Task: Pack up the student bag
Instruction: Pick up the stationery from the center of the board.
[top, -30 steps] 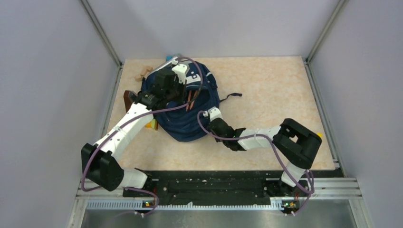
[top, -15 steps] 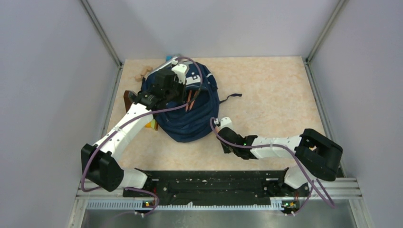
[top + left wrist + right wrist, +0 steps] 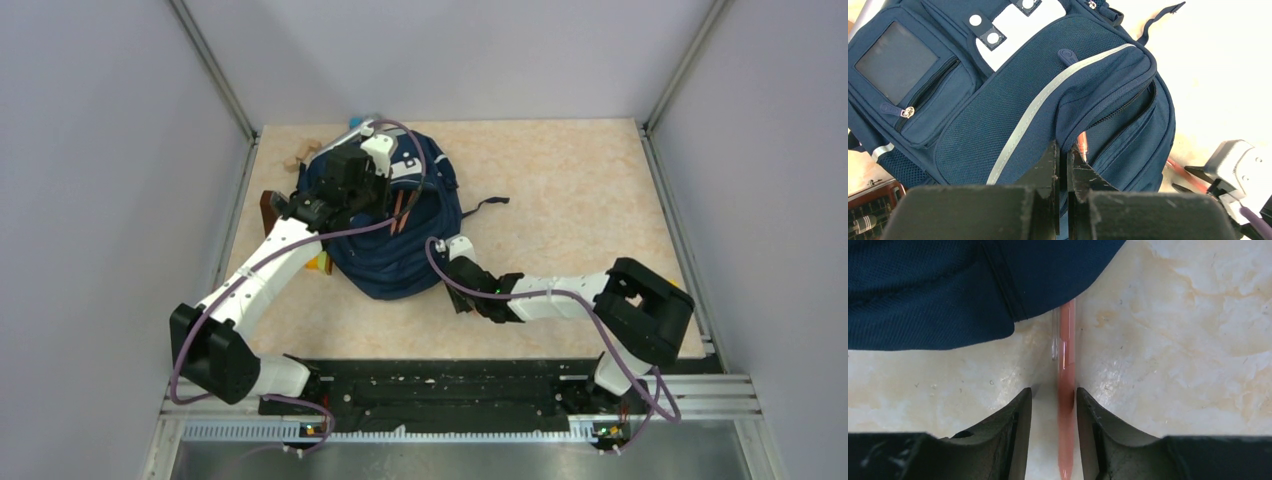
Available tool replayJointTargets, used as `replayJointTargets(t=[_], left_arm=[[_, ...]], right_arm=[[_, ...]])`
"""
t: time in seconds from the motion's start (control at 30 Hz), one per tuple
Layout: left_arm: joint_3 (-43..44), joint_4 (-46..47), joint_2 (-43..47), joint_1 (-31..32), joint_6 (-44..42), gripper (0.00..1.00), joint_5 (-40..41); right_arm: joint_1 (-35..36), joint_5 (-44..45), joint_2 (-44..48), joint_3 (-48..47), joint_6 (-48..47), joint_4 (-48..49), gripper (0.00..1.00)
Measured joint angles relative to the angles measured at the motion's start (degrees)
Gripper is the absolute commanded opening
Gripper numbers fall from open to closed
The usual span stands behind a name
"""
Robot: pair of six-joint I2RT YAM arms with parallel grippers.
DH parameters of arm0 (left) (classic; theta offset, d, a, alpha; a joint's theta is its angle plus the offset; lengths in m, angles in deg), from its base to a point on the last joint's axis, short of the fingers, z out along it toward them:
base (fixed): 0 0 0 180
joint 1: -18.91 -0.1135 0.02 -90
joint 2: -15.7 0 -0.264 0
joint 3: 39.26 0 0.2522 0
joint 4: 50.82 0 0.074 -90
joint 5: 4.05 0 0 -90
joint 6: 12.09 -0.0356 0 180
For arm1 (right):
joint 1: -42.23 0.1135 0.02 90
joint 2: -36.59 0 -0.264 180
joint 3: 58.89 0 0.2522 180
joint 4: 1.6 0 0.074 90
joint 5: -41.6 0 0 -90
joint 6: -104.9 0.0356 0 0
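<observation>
Presently: pen (image 3: pixel 1066 355) straddled by part-open right gripper (image 3: pixel 1053 395); student bag (image 3: pixel 1048 100) pinched by left gripper (image 3: pixel 1063 152); pen likely snagged under bag edge.

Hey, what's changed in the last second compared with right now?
The right gripper drew back from the bag toward the near edge, then came back. Its jaws opened and now stand on either side of a pink pen. The pen lies on the table with its far end under the bag. The left gripper stayed shut on the bag, and the bag did not move.
</observation>
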Motion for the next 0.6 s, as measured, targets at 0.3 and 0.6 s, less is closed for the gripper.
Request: replayJointTargets(t=[0.3,0.6], left_arm=[[0.0,-0.02,0.33,0.0,0.0,0.0,0.04],[0.0,-0.02,0.35,0.0,0.0,0.0,0.0]], right_arm=[[-0.15,1.55,-2.03,-2.05,-1.9,-0.09,0.03],[-3.02,1.33,3.13,1.81,-2.01,-2.62,0.0]])
